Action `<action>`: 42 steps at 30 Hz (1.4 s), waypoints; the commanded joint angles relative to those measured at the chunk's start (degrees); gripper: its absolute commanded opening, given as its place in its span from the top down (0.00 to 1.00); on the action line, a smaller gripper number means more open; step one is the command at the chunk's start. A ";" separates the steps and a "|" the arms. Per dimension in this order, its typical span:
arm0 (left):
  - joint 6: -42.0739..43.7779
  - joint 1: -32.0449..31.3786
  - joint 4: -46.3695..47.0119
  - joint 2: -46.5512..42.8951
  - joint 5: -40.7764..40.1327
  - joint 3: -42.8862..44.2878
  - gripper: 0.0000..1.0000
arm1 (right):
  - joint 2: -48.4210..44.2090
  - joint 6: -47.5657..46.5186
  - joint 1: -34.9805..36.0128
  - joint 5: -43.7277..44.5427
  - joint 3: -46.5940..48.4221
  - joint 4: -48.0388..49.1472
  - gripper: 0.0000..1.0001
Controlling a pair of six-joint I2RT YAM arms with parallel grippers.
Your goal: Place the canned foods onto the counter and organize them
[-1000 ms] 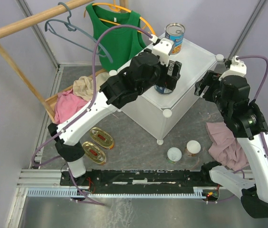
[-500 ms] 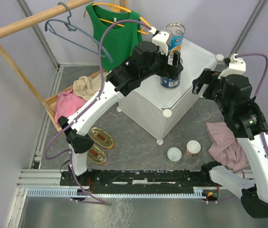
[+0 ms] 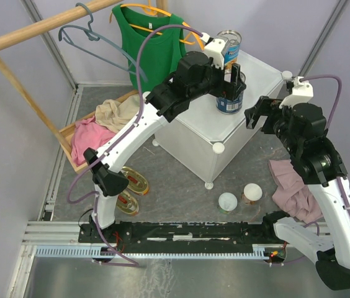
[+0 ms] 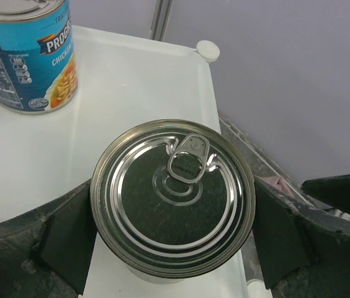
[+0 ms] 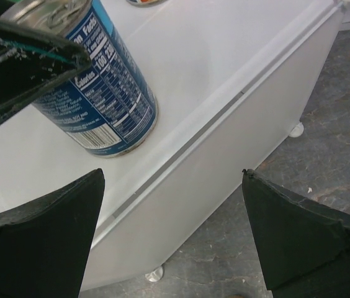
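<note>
From my screen I see a green tank top [image 3: 153, 46] on an orange hanger [image 3: 192, 32], and an empty blue-grey hanger [image 3: 91, 36] on the wooden rail [image 3: 44, 26]. Below it, the wooden tray [image 3: 76, 126] holds a pink garment [image 3: 88, 138] and a beige one [image 3: 116, 113]. A dusty-pink cloth [image 3: 290, 186] lies crumpled on the grey floor at right.

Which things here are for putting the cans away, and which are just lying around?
For the job:
counter
held tall can
other tall can
small white-lidded cans
oval tins

Just lying about:
green top
pink cloth
heap of clothes
</note>
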 commanded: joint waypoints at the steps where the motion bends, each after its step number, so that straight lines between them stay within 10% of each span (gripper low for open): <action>1: -1.92 0.00 10.99 -1.13 4.33 3.50 0.91 | -1.73 -1.58 0.21 -2.09 -1.24 3.72 0.00; 5: -1.90 -0.01 12.73 -2.17 4.75 0.79 0.60 | -1.56 -1.95 0.24 -2.77 -1.69 3.94 0.00; 16: -1.54 -0.34 13.85 -4.67 5.47 -3.82 0.20 | 0.05 -0.98 0.26 -7.14 -2.71 6.93 0.01; 42: -4.12 -0.61 13.23 -4.71 10.10 -4.73 0.11 | 2.53 -6.55 0.35 -14.06 -13.96 29.85 0.01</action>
